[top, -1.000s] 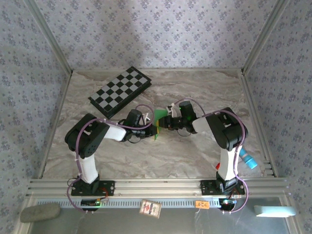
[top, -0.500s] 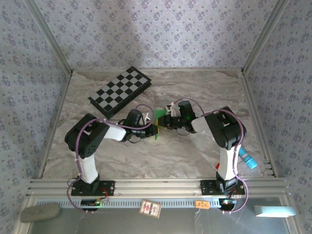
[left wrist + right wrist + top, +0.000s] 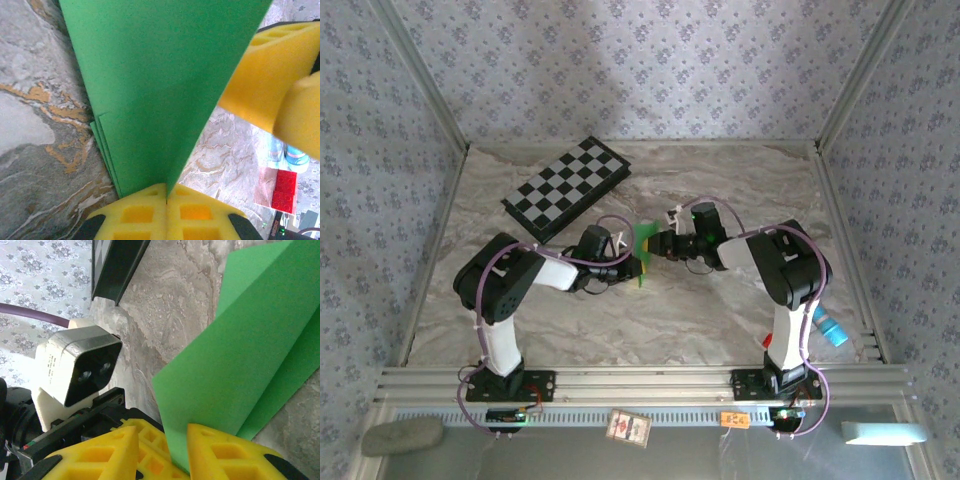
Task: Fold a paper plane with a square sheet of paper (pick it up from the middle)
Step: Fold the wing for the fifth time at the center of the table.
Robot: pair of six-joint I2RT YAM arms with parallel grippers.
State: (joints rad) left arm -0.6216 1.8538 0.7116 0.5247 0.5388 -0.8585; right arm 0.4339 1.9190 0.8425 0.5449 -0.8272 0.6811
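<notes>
since one second ago the right arm has swung a little toward the back of the table (image 3: 720, 320). the paper plane (image 3: 644, 240) between the two arms now looks narrower from above, less like an open triangle. the left arm has hardly shifted.

the left hand (image 3: 166, 197) is fully closed and pinches the pointed end of the plane, its two yellow fingers (image 3: 135, 215) pressed together on the green paper. the right hand (image 3: 162, 432) is partly open. an edge of the paper stands between its fingers and lies against one of them, but a gap remains, so i judge it is not clamping. the plane is held up over the middle of the table, on the near side of the checkered board (image 3: 563, 187).

i think this paper is very light and thin, stiff only along the creases. it will bend or crumple if pressed on a flat wing, and smooth pads may slide on it. the best place to hold looks like the folded spine near the point, where several layers lie together.

the left wrist view shows the stacked layer edges beside the fold, too small to read from above. the right wrist view shows the gap in the right hand. the top view gives the place of the plane relative to the board and both arms.
</notes>
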